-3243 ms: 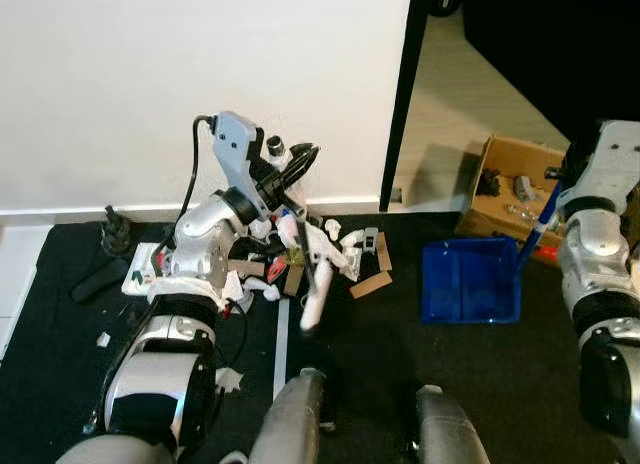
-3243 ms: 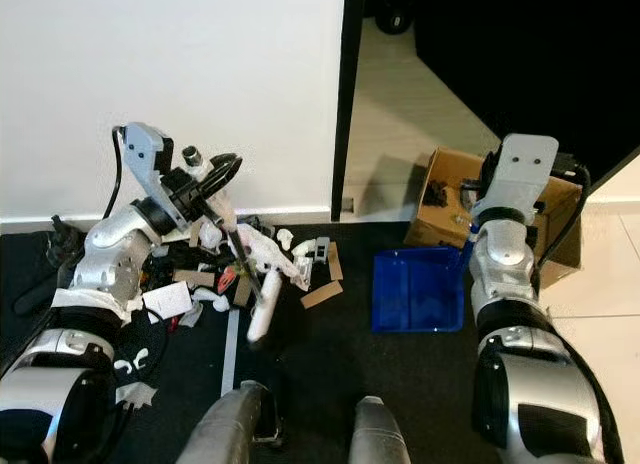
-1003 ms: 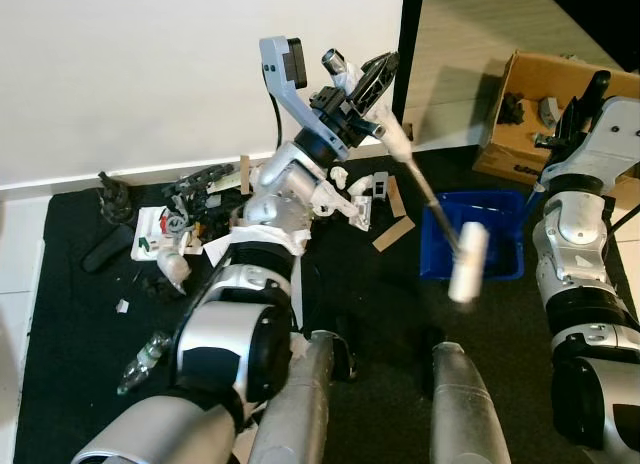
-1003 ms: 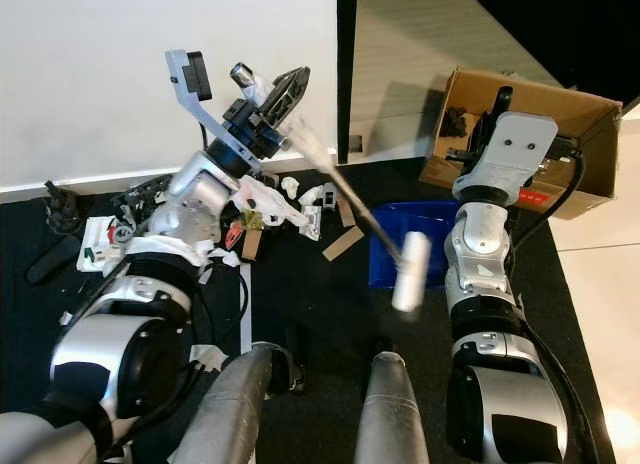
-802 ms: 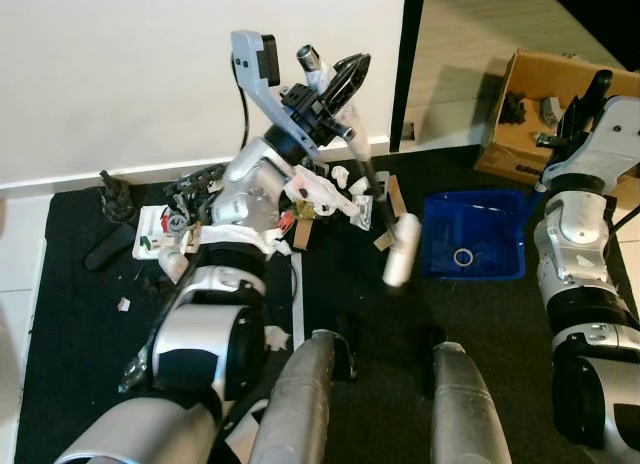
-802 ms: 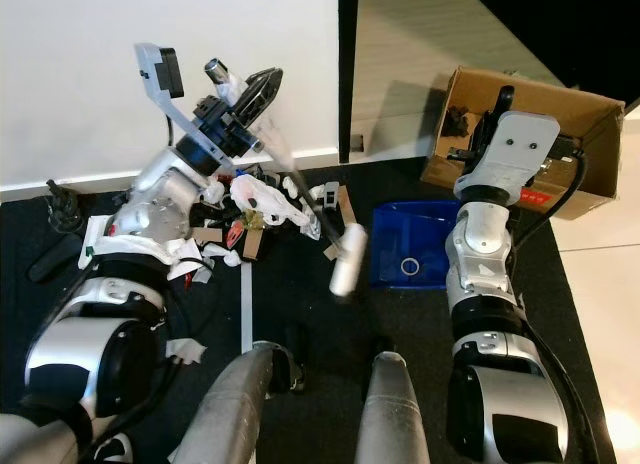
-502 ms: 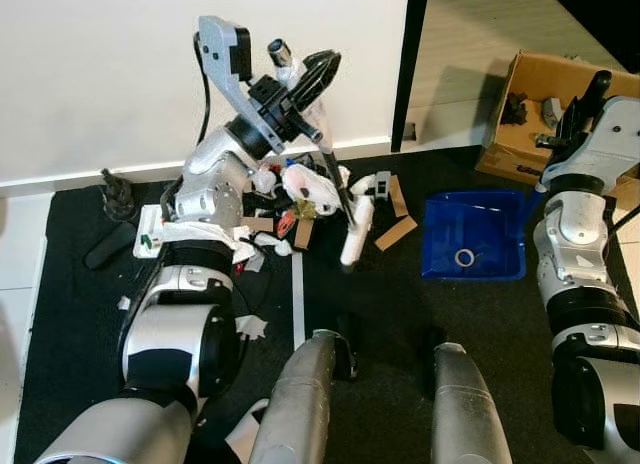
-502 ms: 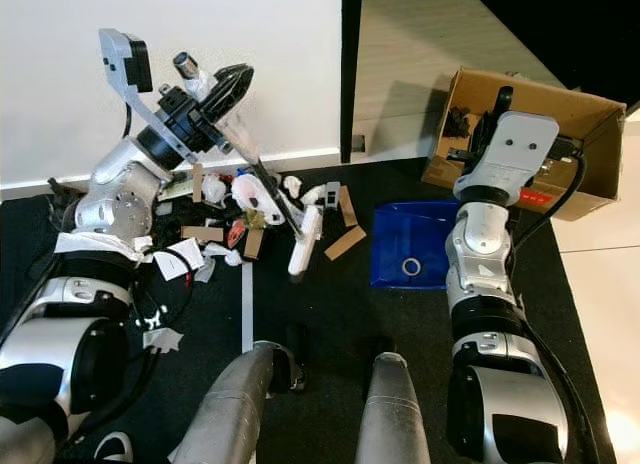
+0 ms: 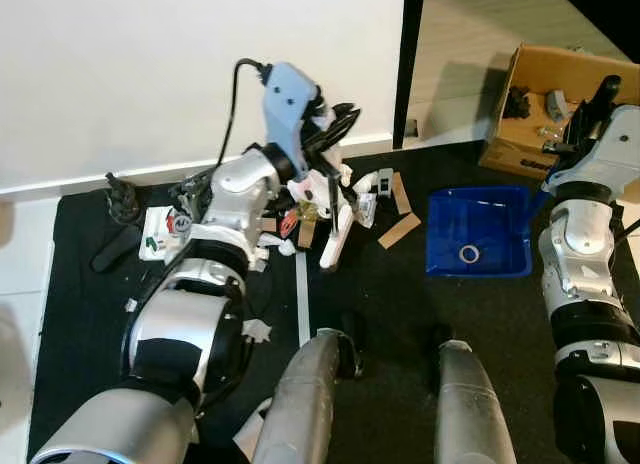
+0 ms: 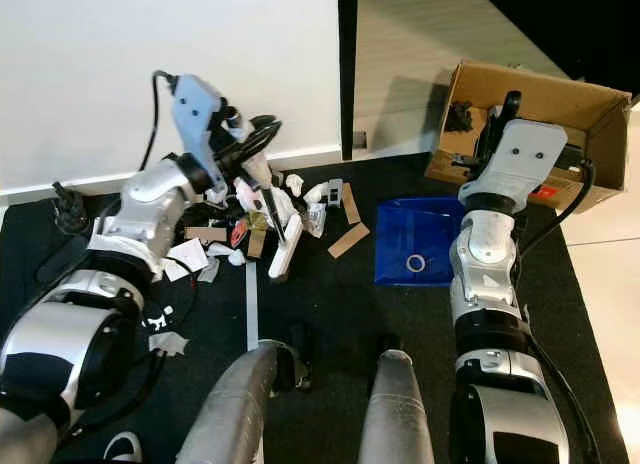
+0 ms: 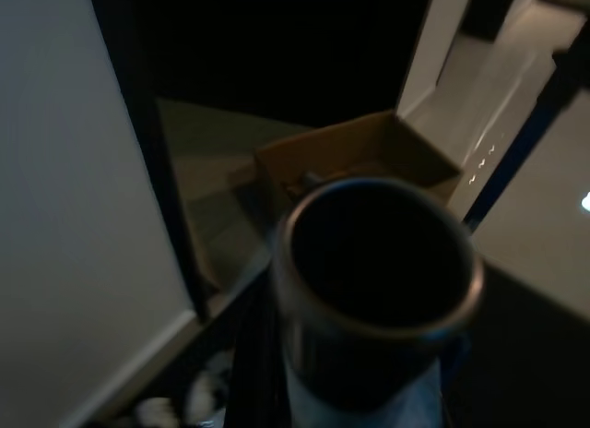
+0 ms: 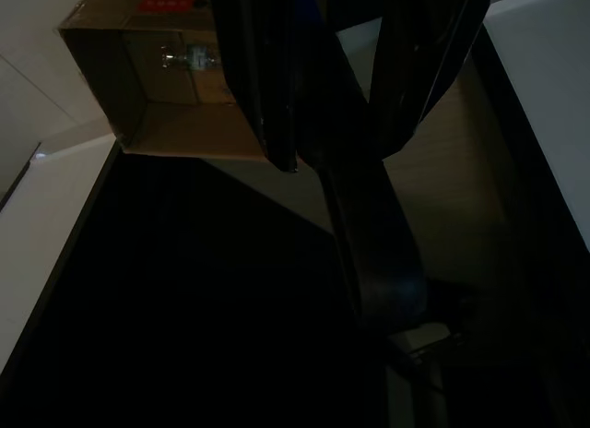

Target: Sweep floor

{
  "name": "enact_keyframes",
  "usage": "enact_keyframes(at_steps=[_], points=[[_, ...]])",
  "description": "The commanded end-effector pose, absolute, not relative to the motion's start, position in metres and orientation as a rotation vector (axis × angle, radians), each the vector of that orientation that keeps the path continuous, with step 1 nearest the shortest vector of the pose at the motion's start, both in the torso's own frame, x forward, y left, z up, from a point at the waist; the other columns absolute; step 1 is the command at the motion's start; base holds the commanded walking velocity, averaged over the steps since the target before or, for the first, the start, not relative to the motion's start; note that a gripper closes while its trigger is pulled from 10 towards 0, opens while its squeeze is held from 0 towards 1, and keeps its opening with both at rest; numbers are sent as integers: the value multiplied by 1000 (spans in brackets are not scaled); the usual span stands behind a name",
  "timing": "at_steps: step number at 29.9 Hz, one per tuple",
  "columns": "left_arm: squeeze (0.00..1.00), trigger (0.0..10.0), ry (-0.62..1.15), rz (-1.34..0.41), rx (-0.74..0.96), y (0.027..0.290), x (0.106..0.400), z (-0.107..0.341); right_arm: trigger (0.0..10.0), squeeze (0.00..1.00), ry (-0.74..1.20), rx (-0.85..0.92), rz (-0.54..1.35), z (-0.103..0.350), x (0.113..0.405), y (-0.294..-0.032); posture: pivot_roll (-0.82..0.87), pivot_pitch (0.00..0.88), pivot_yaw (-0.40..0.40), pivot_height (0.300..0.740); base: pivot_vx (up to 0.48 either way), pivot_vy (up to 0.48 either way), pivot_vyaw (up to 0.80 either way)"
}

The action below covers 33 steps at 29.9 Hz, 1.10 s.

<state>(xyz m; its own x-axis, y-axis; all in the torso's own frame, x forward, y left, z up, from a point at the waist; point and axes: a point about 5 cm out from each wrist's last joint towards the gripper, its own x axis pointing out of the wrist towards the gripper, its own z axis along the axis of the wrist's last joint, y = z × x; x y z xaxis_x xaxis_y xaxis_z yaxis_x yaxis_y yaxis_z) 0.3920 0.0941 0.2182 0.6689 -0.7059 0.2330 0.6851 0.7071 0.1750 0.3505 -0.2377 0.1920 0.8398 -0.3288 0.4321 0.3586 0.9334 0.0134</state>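
My left gripper (image 9: 335, 124) is shut on the top of a brush handle. The handle slants down to the brush's white head (image 9: 335, 240), which rests at the right edge of a trash pile (image 9: 290, 199) of paper, plastic and cardboard scraps by the wall. The handle's open tube end (image 11: 373, 290) sits close up in the left wrist view. A blue dustpan (image 9: 490, 224) lies on the black mat to the right, with a small ring (image 9: 467, 254) in it. My right gripper (image 9: 603, 92) is shut on the dustpan's thin blue handle (image 12: 369, 253).
An open cardboard box (image 9: 545, 104) with small items stands behind the dustpan. A black door frame (image 9: 410, 64) rises beside the white wall. Cardboard strips (image 9: 400, 229) lie between pile and dustpan. A white tape line (image 9: 300, 294) crosses the mat. My legs are at the bottom.
The brush head swung from over the dustpan back left to the trash pile, and my left arm lowered. A ring came to lie in the dustpan. The right arm lowered too.
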Motion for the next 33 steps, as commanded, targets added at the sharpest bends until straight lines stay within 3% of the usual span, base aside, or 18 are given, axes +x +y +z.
enact_keyframes(at_steps=[1, 5, 12, 14, 26, 33], points=[[0, 10000, -182, -760, -40, 94, 391, 192, 10000, 0, -317, -31, -364, 161, 347, -233, -61, 503, 228, 740, 0, 0, 0], [0, 10000, -194, -780, -243, 75, 392, 200, 10000, 0, -317, -25, -363, 161, 346, -230, -68, 505, 232, 740, 0, 0, 0], [0, 10000, -213, -837, -377, 53, 390, 209, 10000, 0, -317, -19, -358, 160, 345, -226, -72, 505, 233, 740, 0, 0, 0], [0, 10000, -219, -907, -448, 37, 386, 214, 10000, 0, -315, -16, -355, 160, 345, -225, -74, 502, 233, 740, 0, 0, 0], [0, 10000, -227, -1012, -594, 10, 378, 225, 10000, 0, -304, -7, -353, 159, 346, -224, -61, 500, 226, 740, 0, 0, 0], [0, 10000, -324, -1041, -562, 16, 381, 249, 10000, 0, -299, -3, -352, 159, 346, -224, -46, 491, 225, 740, 0, 0, 0]])
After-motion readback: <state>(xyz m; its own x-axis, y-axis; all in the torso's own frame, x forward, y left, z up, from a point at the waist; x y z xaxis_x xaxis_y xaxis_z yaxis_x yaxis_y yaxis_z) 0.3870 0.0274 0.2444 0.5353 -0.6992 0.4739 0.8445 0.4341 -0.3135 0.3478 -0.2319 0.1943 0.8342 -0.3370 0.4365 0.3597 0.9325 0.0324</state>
